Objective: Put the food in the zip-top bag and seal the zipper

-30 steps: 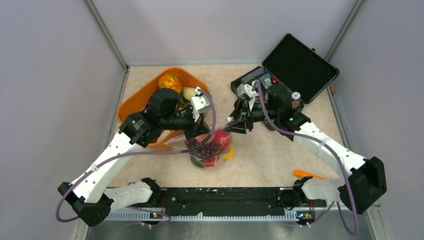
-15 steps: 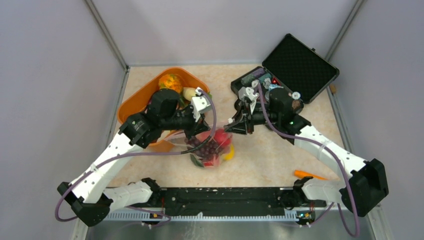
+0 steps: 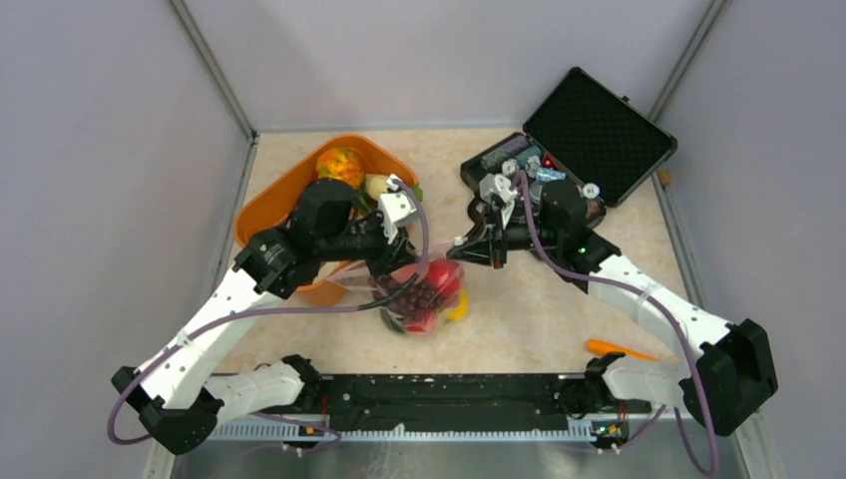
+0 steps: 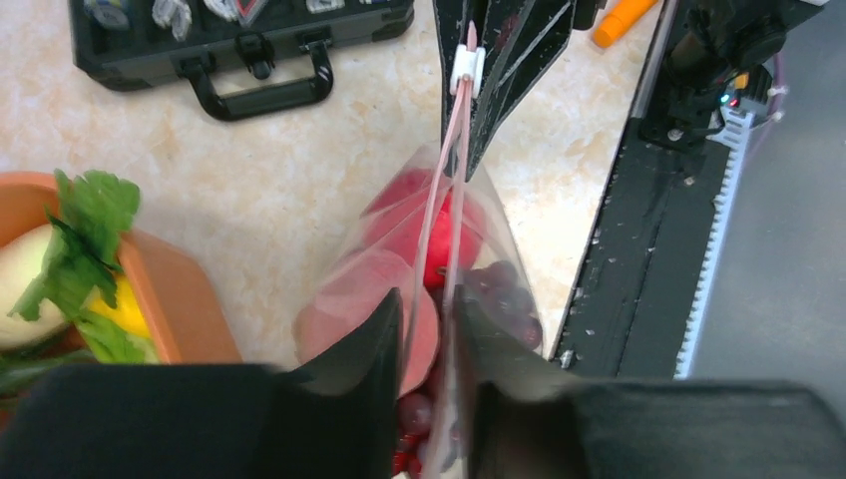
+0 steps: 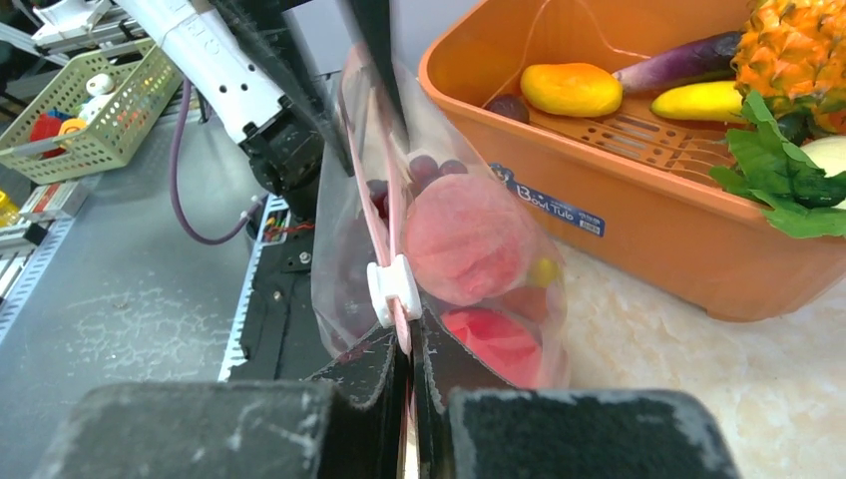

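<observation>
The right gripper (image 5: 409, 344) is clamped tight on the pink zipper (image 5: 377, 215), with the white slider (image 5: 391, 287) sitting right at its fingertips. Both wrist views show this grip plainly. Beyond the tips, the clear bag (image 5: 339, 269) stretches away towards the other arm, and an orange basket (image 5: 638, 230) stands off to the right.

In the left wrist view, the fingers of the left gripper (image 4: 429, 304) stand close on either side of the same zipper, with the pink strips running through the narrow gap. It cannot be told whether they pinch the strip or merely flank it. From there the strip runs straight ahead to the slider and the right gripper's dark fingers. Just ahead of the left fingertips, the food (image 4: 439, 244) shows through the plastic as round red fruit, with dark grapes (image 4: 504, 294) to the right.

Only the top view gives the layout. The two grippers face each other with the filled bag between them and nearer the arm bases. The basket lies behind the left gripper and an open black case (image 3: 599, 130) behind the right one. In that view the zipper is too thin to make out, and both pairs of fingertips blend into dark shapes.

The left gripper's own fingers hide part of the bag, and the right gripper's fingers do the same in its own view.
</observation>
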